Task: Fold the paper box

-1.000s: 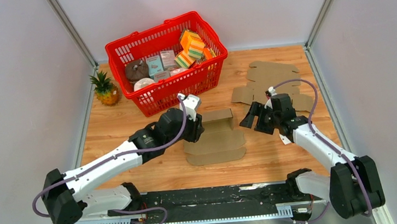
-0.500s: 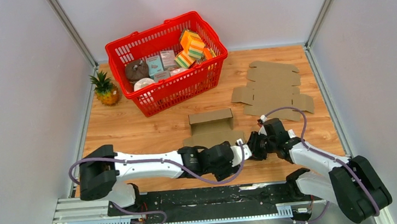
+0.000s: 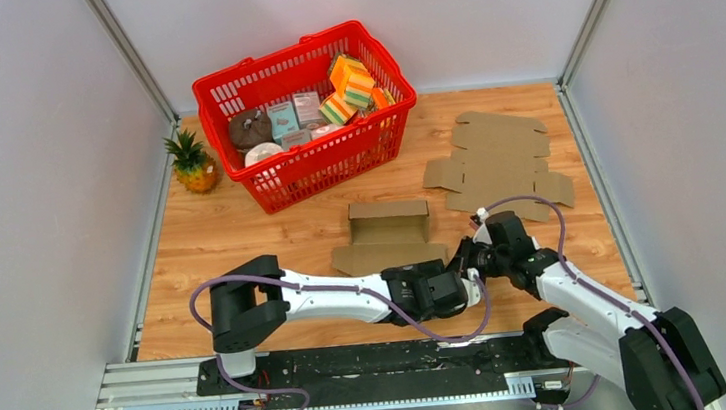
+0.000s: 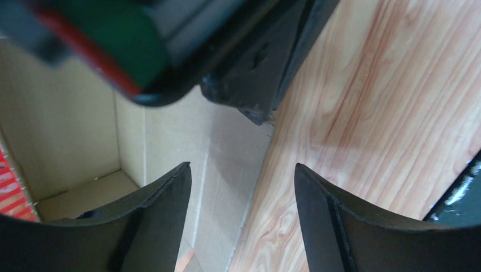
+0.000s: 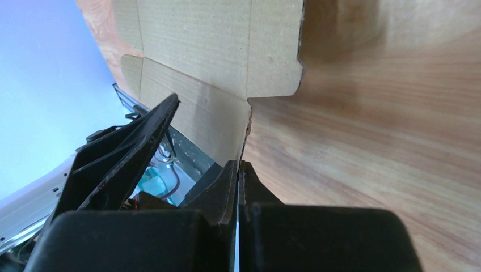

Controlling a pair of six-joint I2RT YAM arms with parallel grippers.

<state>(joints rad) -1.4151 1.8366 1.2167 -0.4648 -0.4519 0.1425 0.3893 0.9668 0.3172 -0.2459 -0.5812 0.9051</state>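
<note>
- The paper box (image 3: 389,235) lies at the middle of the desk (image 3: 242,237), just in front of the red basket (image 3: 334,157).
- Its far part is folded up into a shallow open tray. Its near panel lies flat on the wood, pointing toward the arm bases.
- The left arm reaches low across the near side of the desk from its base toward the right. Its wrist sits just in front of the flat panel.
- The left gripper (image 4: 241,170) has its jaws apart with nothing between the pads. In the left wrist view, the right-hand edge of the cardboard panel and bare wood show through the gap.
- The right arm reaches in from the right, and the two wrists are close together at the panel's right end.
- The right gripper (image 5: 239,164) has its fingers pressed together. The tips sit at the cut edge of the flat panel, where cardboard meets wood.
- The frames do not show whether that edge is pinched between the tips.
- A second cardboard blank (image 3: 497,157), unfolded, lies flat at the far right of the desk, well apart from both grippers.
- The basket holds assorted packages, including striped ones in bright colours.
- A small pineapple (image 3: 192,163) stands just left of the basket, by the left wall.
</note>
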